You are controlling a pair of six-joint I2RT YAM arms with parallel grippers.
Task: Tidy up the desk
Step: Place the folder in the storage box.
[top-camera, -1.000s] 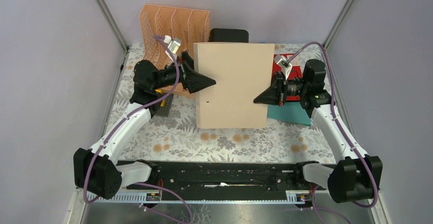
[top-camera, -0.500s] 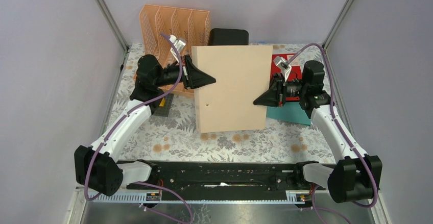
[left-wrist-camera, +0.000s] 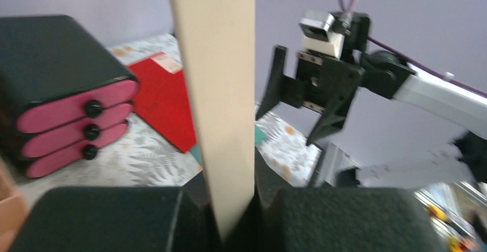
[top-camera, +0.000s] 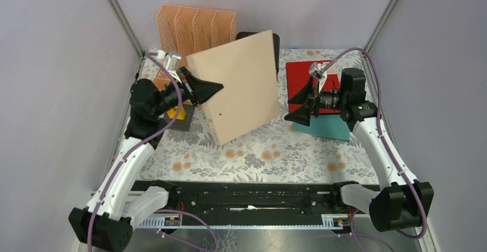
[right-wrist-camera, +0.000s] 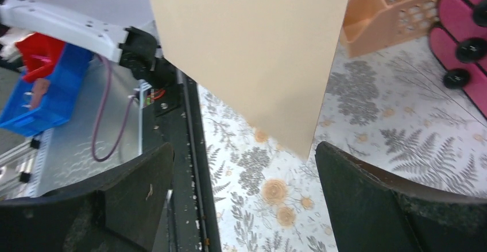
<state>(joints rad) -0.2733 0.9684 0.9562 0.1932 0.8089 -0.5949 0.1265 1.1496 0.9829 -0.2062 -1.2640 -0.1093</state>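
Left claw (top-camera: 208,89) clamps tan folder (top-camera: 238,85), tilted above desk (top-camera: 275,154); right claw (top-camera: 294,107) wide, empty. Likely filing step; next: slot folder into orange rack (top-camera: 195,25), far-left corner.

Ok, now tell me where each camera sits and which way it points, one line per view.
Top external: above and behind the arms, looking down on the desk; both arms show, left hand clamped on the tan board, right hand open.
Left wrist: on the left arm, facing across toward the right hand; its own fingers pinch the board's edge.
Right wrist: on the right arm, facing the board's broad face; its own spread fingers frame the bottom.
Shared: both wrist views show the pink-fronted drawer box.
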